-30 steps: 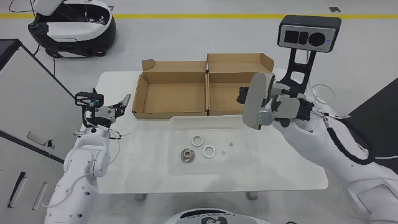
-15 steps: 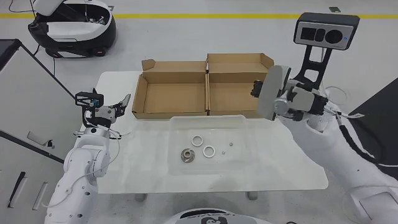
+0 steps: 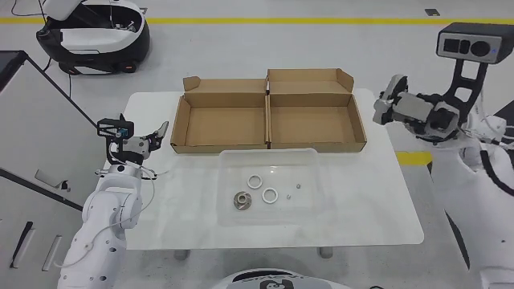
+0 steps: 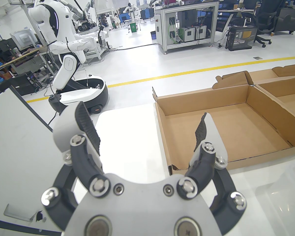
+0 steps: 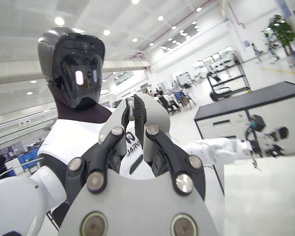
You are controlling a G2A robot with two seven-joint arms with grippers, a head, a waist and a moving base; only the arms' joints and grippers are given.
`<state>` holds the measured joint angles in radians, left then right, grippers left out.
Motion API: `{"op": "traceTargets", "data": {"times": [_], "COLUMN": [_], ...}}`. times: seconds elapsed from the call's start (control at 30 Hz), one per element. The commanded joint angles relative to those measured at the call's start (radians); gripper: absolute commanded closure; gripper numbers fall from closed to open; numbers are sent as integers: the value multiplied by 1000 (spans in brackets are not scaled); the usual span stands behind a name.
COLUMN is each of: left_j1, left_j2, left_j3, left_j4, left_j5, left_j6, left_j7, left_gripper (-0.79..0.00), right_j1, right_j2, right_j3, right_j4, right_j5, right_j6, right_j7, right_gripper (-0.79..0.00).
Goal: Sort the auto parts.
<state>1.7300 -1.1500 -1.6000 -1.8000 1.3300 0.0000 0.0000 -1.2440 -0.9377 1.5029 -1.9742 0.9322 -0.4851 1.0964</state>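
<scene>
Inside a clear plastic tray (image 3: 265,155) at the table's middle lie two white rings (image 3: 254,181) (image 3: 271,196), a grey metal gear-like part (image 3: 242,201) and two tiny pieces (image 3: 299,185). My right gripper (image 3: 384,106) (image 5: 134,106) hangs beyond the right end of the right cardboard box (image 3: 313,122), tipped upward, and is shut on a small metal bolt (image 5: 130,110). Near the table's left edge, my left gripper (image 3: 152,136) (image 4: 142,119) stands open and empty, beside the left cardboard box (image 3: 221,124) (image 4: 226,128).
Both cardboard boxes are open-topped with bare floors and sit side by side behind the tray. A white robot base (image 3: 96,36) stands on the floor behind the table's left. A yellow floor line (image 3: 265,21) runs across the back.
My right arm has swung from above the right box out past the table's right side, turning its gripper upward. The left arm has not moved.
</scene>
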Motion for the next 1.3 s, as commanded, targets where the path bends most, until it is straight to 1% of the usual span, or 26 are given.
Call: {"op": "traceTargets", "data": {"times": [0.0, 0.13, 0.2, 0.27, 0.37, 0.93, 1.07, 1.27], "left_j1": [0, 0, 0, 0, 0, 0, 0, 0], "left_j2": [0, 0, 0, 0, 0, 0, 0, 0], "left_j3": [0, 0, 0, 0, 0, 0, 0, 0], "left_j4": [0, 0, 0, 0, 0, 0, 0, 0], "left_j5": [0, 0, 0, 0, 0, 0, 0, 0], "left_j6": [0, 0, 0, 0, 0, 0, 0, 0], "left_j7": [0, 0, 0, 0, 0, 0, 0, 0], "left_gripper": [-785, -785, -785, -785, -785, -785, -785, -785], "right_j1": [-6, 6, 14, 34, 64, 67, 43, 87], "right_j2": [7, 21, 24, 31, 37, 36, 41, 56], "right_j3": [52, 118, 129, 141, 139, 131, 113, 102], "right_j4": [14, 45, 67, 82, 110, 123, 113, 144], "right_j5": [-38, -172, -205, -303, -387, -401, -553, -801], "right_j6": [53, 144, 180, 216, 241, 241, 297, 344], "right_j7": [35, 99, 102, 128, 133, 113, 71, 99], "right_gripper": [0, 0, 0, 0, 0, 0, 0, 0]}}
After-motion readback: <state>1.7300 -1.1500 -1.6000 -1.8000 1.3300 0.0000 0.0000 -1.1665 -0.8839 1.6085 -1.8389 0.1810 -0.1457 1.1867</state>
